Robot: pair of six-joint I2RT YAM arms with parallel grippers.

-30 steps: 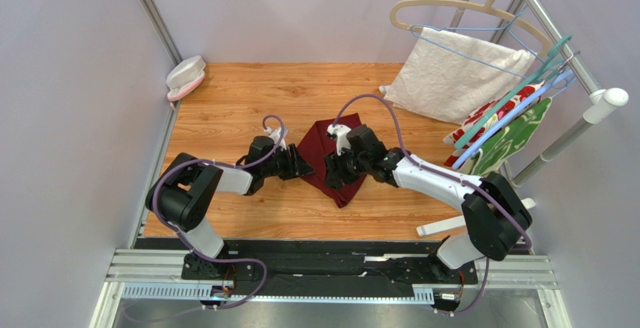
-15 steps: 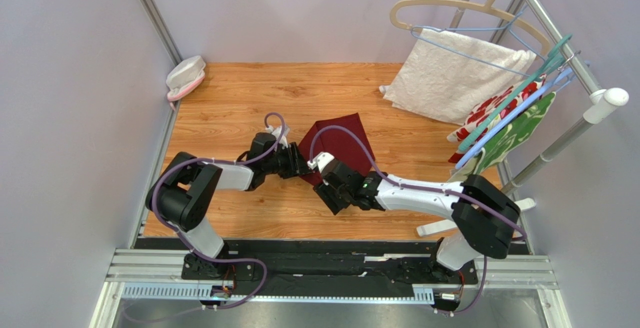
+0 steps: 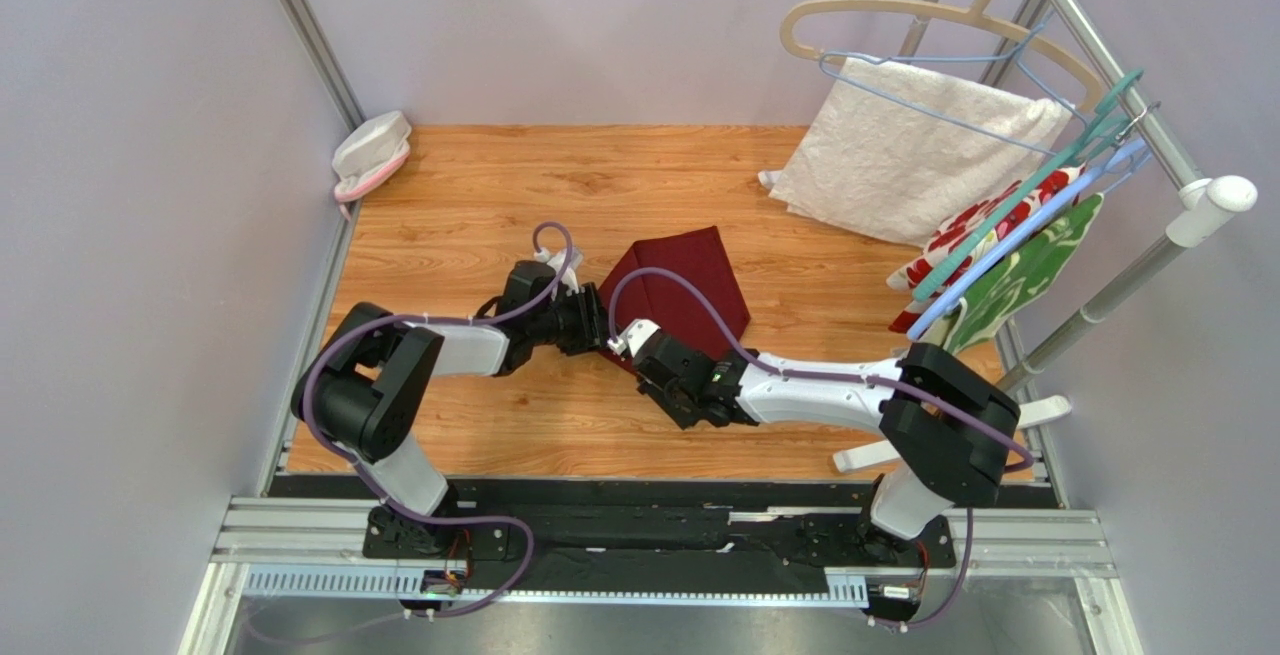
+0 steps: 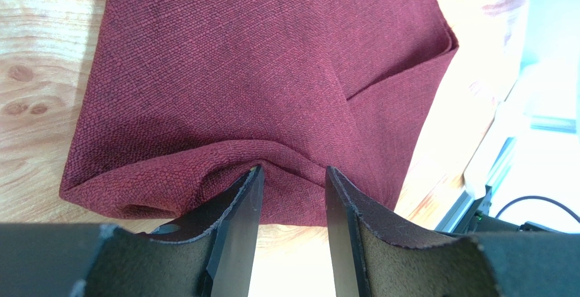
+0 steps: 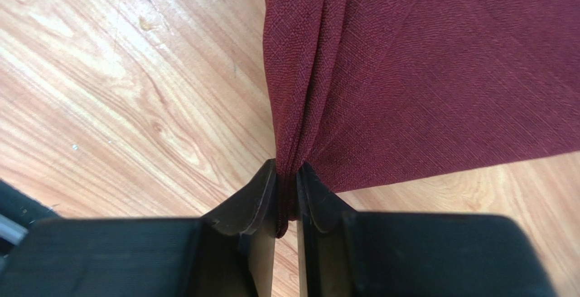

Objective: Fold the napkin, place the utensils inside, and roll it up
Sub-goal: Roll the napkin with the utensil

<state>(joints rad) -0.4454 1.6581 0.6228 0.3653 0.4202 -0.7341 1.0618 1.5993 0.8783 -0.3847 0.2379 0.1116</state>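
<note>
Dark red napkin [image 3: 684, 277] lying on the wood table [image 3: 451, 190], middle of the top picture. Right claw [image 5: 287, 178] shut tight on a bunched corner, low in its own picture. Left claw [image 4: 291, 181] narrow, napkin edge puckered between the fingers; cannot tell whether gripping or only touching. To fold well: pull the pinched corner across slowly, keep low, line up the edges, then press flat.
</note>
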